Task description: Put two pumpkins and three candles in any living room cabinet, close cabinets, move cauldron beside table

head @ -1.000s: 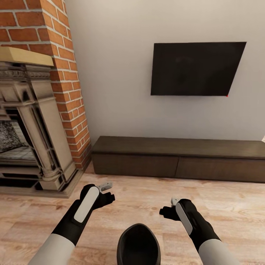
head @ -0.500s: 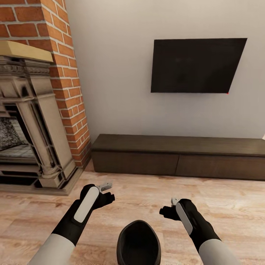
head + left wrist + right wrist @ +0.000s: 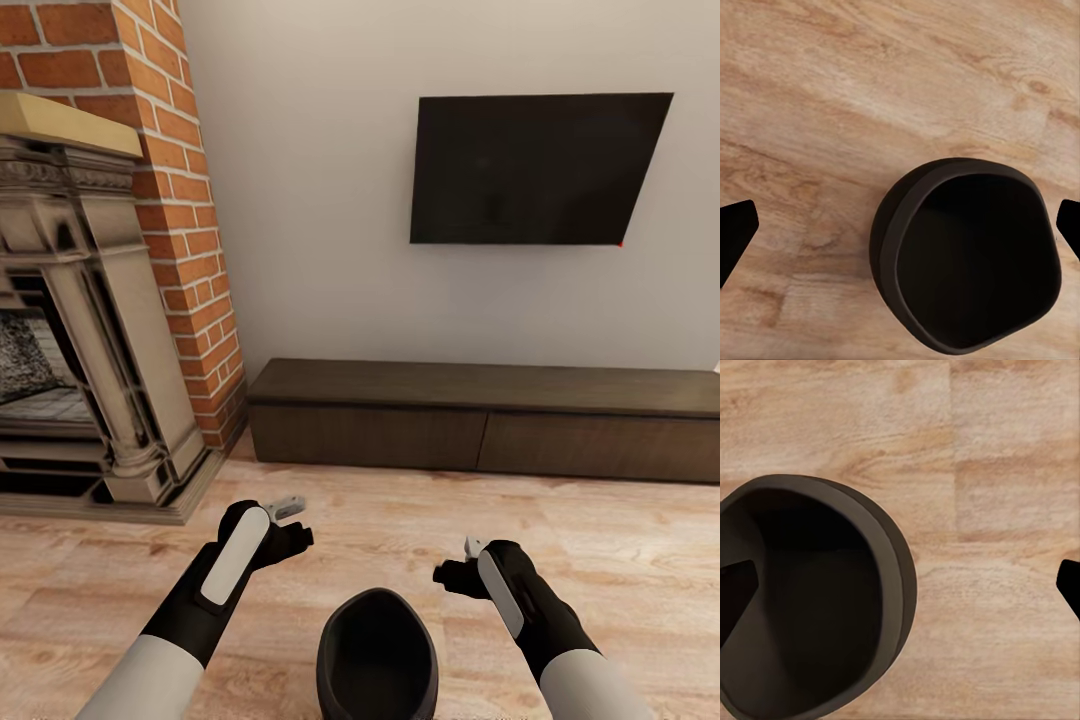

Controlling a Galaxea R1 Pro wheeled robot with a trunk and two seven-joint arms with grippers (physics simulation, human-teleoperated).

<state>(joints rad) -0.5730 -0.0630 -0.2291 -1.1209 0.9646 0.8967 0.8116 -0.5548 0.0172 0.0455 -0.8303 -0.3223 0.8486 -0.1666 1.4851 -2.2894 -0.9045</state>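
I have the cabinet ahead of me against the white wall, its two wide dark fronts both shut and its flat top bare, with a black TV mounted on the wall above it. The brick chimney and the ornate beige fireplace stand to the left of it, their base close to the cabinet's left end.

The cauldron sits low in my head view, right in front of the trunk, between my two arms on the wood-plank floor. My left gripper hangs just to the left of it and my right gripper just to the right, neither touching the pot as far as I can see.

In the left wrist view the cauldron's wide dark mouth faces the camera from the floor, and the two black fingertips stand far apart at the frame edges, so that gripper is spread wide and holds nothing. The right wrist view gives me the same: fingertips wide apart, with the cauldron beneath one of them
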